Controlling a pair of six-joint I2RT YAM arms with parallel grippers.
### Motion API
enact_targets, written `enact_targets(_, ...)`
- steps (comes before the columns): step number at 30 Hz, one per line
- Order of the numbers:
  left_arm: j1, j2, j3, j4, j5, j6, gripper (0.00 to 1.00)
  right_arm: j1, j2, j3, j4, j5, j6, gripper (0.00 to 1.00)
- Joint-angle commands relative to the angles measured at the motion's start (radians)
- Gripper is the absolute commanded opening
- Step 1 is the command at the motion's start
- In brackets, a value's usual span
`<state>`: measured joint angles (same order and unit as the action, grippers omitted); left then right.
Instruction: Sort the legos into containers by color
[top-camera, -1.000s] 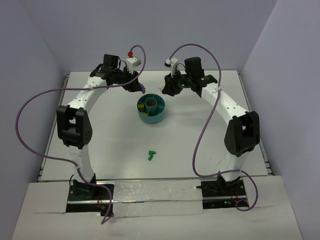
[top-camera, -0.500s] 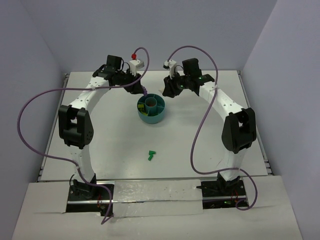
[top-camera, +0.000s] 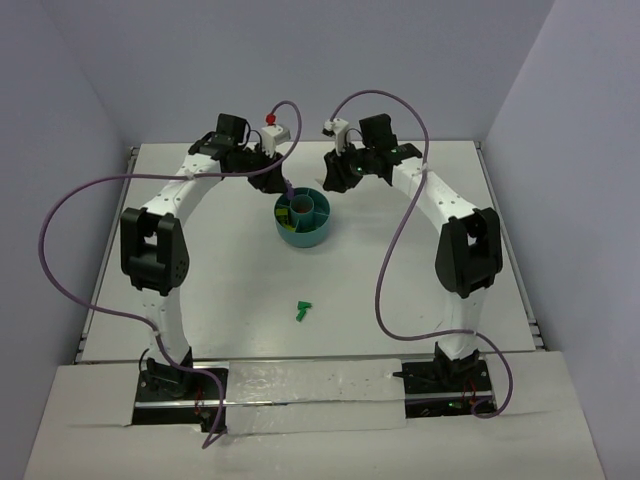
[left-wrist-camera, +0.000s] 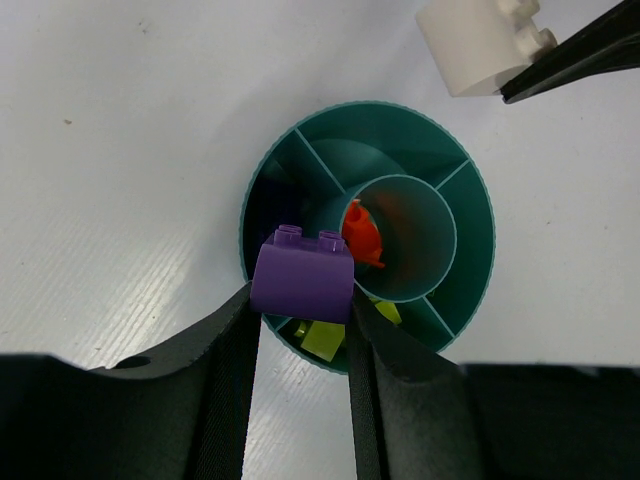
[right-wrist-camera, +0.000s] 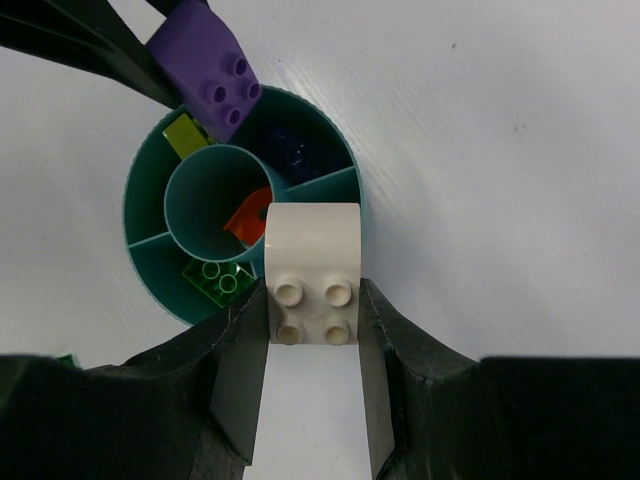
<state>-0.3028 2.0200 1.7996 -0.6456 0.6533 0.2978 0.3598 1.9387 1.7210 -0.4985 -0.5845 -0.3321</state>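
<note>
1. Right now, seen from overhead, the left claw (left-wrist-camera: 300, 330) is partly closed on a purple brick (left-wrist-camera: 302, 272) over the bowl's (left-wrist-camera: 470, 190) eleven-o'clock rim.
2. The right claw (right-wrist-camera: 312, 300) pinches a white brick (right-wrist-camera: 312, 260) near one o'clock.
3. I'd centre each over one compartment, clear of the walls, before releasing.
4. A green lego (top-camera: 304, 311) lies on the desk at six o'clock.
</note>
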Motion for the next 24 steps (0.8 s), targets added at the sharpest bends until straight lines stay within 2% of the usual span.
enact_targets(1, -0.012, 0.008, 0.034, -0.012, -0.02, 0.014, 0.35, 0.004, 0.035, 0.074, -0.033, 0.009, -0.013, 0.0)
enact_targets(7, -0.013, 0.008, 0.04, -0.014, -0.024, 0.02, 0.48, 0.008, 0.055, 0.082, -0.041, 0.003, -0.031, 0.0)
enact_targets(11, -0.013, 0.001, 0.043, -0.01, -0.024, 0.021, 0.65, 0.015, 0.075, 0.104, -0.065, 0.003, -0.049, 0.0)
enact_targets(15, -0.013, -0.027, 0.04, 0.021, -0.023, 0.011, 0.7, 0.018, 0.087, 0.114, -0.077, -0.004, -0.063, 0.0)
enact_targets(24, 0.007, -0.104, 0.035, 0.103, -0.012, -0.061, 0.72, 0.045, 0.108, 0.131, -0.124, 0.007, -0.091, 0.0)
